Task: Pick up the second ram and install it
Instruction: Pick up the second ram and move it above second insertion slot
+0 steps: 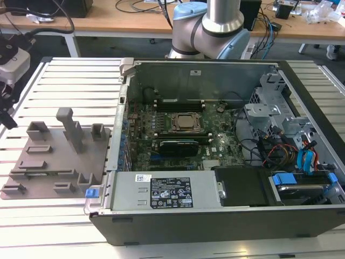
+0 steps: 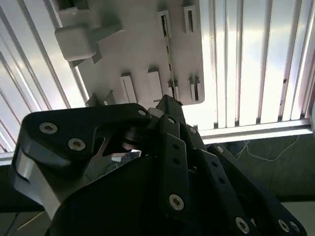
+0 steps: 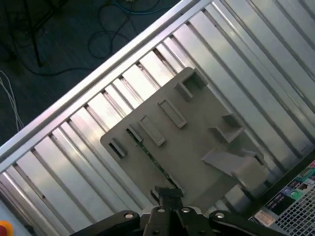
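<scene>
The second ram (image 3: 147,153) is a thin dark green strip standing on edge in a slot of the grey plastic plate (image 3: 197,147). In the second wrist view the second ram (image 2: 169,59) runs along the grey plate (image 2: 133,49) between small upright blocks. My gripper (image 3: 165,192) hovers above the plate near one end of the strip, its black fingers closed together with nothing between them. The same tip (image 2: 167,104) shows in the second wrist view. In the exterior view my gripper (image 1: 5,116) hangs at the far left, above the plate (image 1: 54,162).
An open computer case (image 1: 215,216) lies to the exterior view's right of the plate, with its motherboard (image 1: 161,156), square processor socket (image 1: 186,123) and power supply (image 1: 161,191). Everything rests on a ribbed metal table (image 1: 81,86). The table's edge (image 3: 74,93) and the floor lie close by.
</scene>
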Controlling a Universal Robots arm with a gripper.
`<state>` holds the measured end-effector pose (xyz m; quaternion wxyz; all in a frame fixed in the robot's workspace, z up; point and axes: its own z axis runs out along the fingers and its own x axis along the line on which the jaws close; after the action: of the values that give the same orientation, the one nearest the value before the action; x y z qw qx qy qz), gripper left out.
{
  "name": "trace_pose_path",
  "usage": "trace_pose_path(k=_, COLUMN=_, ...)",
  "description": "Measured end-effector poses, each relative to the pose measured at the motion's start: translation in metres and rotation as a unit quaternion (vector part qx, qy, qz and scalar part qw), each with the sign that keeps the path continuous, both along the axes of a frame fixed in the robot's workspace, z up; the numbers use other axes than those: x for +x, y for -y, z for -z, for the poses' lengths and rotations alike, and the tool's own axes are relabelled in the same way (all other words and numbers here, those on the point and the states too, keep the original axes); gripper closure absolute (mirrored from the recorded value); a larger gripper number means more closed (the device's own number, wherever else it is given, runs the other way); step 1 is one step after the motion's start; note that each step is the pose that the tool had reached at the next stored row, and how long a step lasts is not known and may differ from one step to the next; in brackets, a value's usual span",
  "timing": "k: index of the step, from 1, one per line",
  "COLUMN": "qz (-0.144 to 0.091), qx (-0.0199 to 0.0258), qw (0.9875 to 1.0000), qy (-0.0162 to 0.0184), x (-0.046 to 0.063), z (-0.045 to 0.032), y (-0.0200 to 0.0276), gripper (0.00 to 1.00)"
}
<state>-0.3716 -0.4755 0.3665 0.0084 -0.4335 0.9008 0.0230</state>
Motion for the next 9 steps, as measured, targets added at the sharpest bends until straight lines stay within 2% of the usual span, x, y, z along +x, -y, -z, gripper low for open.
trace_pose_path(k=2, qz=-0.030, qx=0.0000, qw=0.9995, qy=0.0000, x=0.0000, z=0.0000, y=0.0000, gripper=0.90)
trace_pose_path(k=4, qz=-0.066, qx=0.0000, qw=0.9978, qy=0.0000, x=0.0000, z=0.0000, y=0.0000, gripper=0.90)
trace_pose_path(k=7, qz=-0.117, qx=0.0000, qw=0.9931, qy=0.0000, x=0.0000, z=0.0000, y=0.0000, gripper=0.90)
trace_pose_path(k=9, qz=-0.140, qx=-0.0001, qw=0.9902, qy=0.0000, x=0.0000, z=0.0000, y=0.0000, gripper=0.90)
